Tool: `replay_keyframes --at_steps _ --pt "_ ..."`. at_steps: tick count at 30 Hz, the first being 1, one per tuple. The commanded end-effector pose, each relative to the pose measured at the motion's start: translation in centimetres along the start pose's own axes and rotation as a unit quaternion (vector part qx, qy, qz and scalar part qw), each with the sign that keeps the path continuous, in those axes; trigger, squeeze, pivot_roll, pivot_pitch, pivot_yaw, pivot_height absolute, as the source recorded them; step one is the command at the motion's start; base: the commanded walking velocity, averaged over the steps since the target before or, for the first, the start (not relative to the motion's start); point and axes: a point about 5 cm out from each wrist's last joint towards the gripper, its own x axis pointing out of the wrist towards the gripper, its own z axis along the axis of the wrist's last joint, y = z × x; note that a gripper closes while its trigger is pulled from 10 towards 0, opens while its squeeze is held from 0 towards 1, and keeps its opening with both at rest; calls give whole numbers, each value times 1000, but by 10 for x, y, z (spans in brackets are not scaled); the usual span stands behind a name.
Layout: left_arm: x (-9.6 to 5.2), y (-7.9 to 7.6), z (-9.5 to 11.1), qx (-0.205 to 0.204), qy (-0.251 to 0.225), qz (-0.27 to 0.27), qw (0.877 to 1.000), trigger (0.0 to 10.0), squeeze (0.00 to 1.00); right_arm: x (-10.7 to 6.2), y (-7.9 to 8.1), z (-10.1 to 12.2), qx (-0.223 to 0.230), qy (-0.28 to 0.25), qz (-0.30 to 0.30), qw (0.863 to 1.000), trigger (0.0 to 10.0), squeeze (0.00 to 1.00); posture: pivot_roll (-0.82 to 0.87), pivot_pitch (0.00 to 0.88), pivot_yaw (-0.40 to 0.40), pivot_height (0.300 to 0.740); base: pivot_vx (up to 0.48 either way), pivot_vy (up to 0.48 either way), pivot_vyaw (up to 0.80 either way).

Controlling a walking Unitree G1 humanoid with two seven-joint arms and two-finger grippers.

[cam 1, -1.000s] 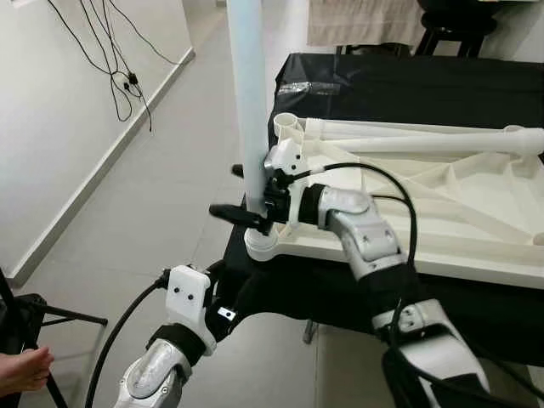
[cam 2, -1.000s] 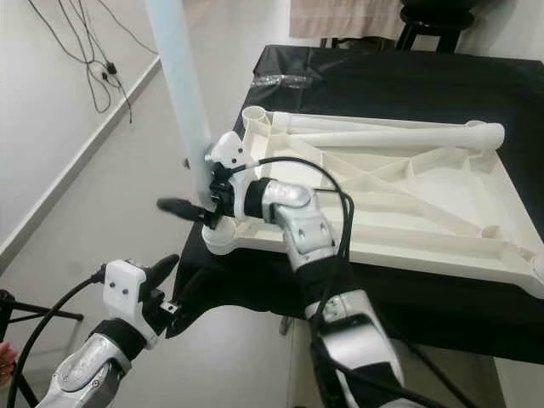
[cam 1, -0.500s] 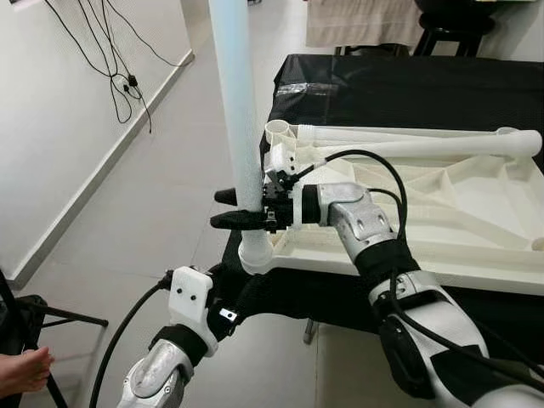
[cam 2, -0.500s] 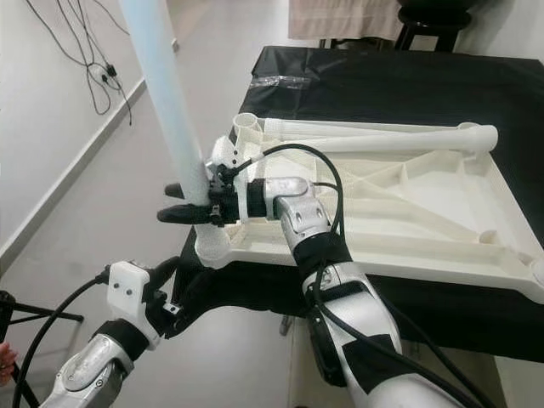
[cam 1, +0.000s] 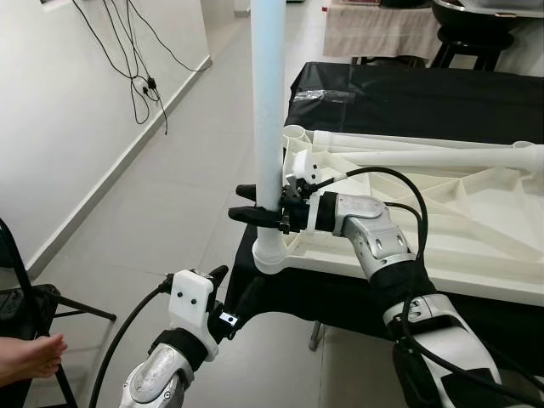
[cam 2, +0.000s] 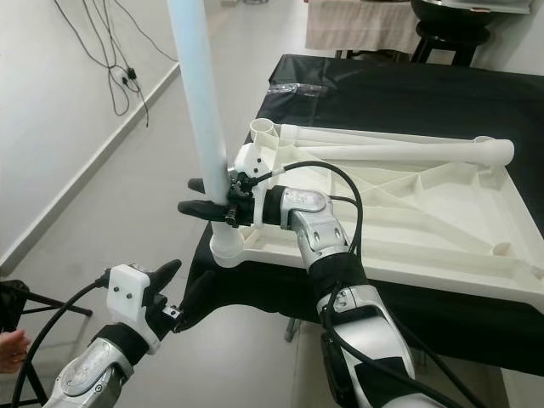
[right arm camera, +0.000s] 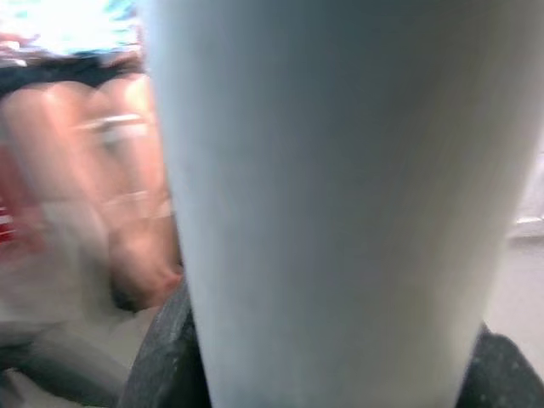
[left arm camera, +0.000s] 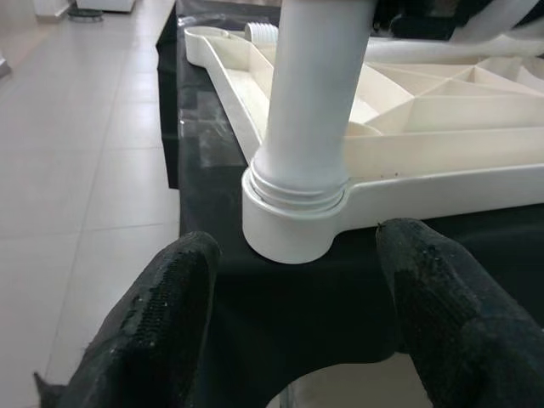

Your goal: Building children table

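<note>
Black-draped table (cam 1: 442, 93) carries upright leg (cam 1: 270, 110) gripped by right tool (cam 1: 255, 206).

There is one white tabletop (cam 1: 476, 221) lying upside down on one black table (cam 1: 399, 93). It has three white table legs: one standing leg (cam 1: 270, 102) and two lying legs (cam 2: 382, 143) side by side on the tabletop. There are two grippers, the left gripper (left arm camera: 293, 314) and the right gripper (cam 1: 255, 204), and one person's hand (cam 1: 30, 357) low down.
</note>
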Motion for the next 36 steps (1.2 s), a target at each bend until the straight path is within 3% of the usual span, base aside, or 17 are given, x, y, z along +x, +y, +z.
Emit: replay_keyframes --at_steps 1,2,3,4,6,11,20,21,22,23,24,25,29,33,34,35,36 --pt "-1 1 1 6 3 -3 1000 10000 0 -4 4 -35 48 68 -96 992 0 0 -17 146 48 740 0 0 0" --pt "-1 1 1 6 3 -3 1000 10000 0 -4 4 -35 48 68 -96 992 0 0 -17 146 48 740 0 0 0" --pt "-2 2 2 4 4 -5 1000 10000 0 -4 10 -41 57 75 -204 974 0 0 -10 148 44 740 0 0 0" --pt "-2 2 2 4 4 -5 1000 10000 0 -4 10 -41 57 75 -204 974 0 0 -10 148 44 740 0 0 0" --pt "-3 4 2 3 5 -4 1000 10000 0 -5 15 -46 58 77 -306 947 0 0 -2 146 36 740 0 0 0" --pt "-3 4 2 5 5 -1 1000 10000 0 -5 18 -47 56 75 -311 946 0 0 2 143 36 740 0 0 0" --pt "-2 6 2 8 6 -2 1000 10000 0 -15 27 -42 58 62 -381 921 0 0 -7 133 42 740 0 0 0" --pt "-2 6 2 8 6 -3 1000 10000 0 -14 31 -43 62 71 -380 920 5137 0 -7 131 42 740 0 0 0" --pt "-2 6 2 8 6 -3 1000 10000 0 -14 31 -43 62 71 -380 920 5137 0 -7 131 42 740 0 0 0" --pt "-2 6 2 8 7 -3 1000 10000 0 -14 31 -43 67 75 -383 918 10000 0 -7 129 43 740 0 0 0" --pt "-1 7 2 8 7 -3 1000 10000 0 -11 28 -41 71 67 -377 921 10000 984 -5 125 41 740 0 0 0" --pt "-1 7 1 8 7 -3 1000 10000 0 -8 20 -35 72 47 -361 929 10000 1000 -5 125 41 740 0 0 0" --pt "0 7 1 8 6 -2 1000 10000 0 -5 11 -28 70 29 -341 937 10000 1000 -2 121 38 740 0 0 0" --pt "1 8 0 10 5 0 1000 10000 0 4 -7 4 68 -73 -197 975 10000 1000 1 113 30 740 0 0 0" --pt "2 8 -1 10 5 1 1000 10000 0 4 -9 9 59 -81 -160 982 10000 816 1 111 29 740 0 0 0" --pt "2 7 -1 10 5 1 1000 10000 0 4 -10 10 51 -75 -118 989 10000 251 4 110 26 740 0 0 0" --pt "2 7 -1 10 5 1 1000 10000 0 4 -10 10 51 -75 -118 989 10000 251 4 110 26 740 0 0 0"
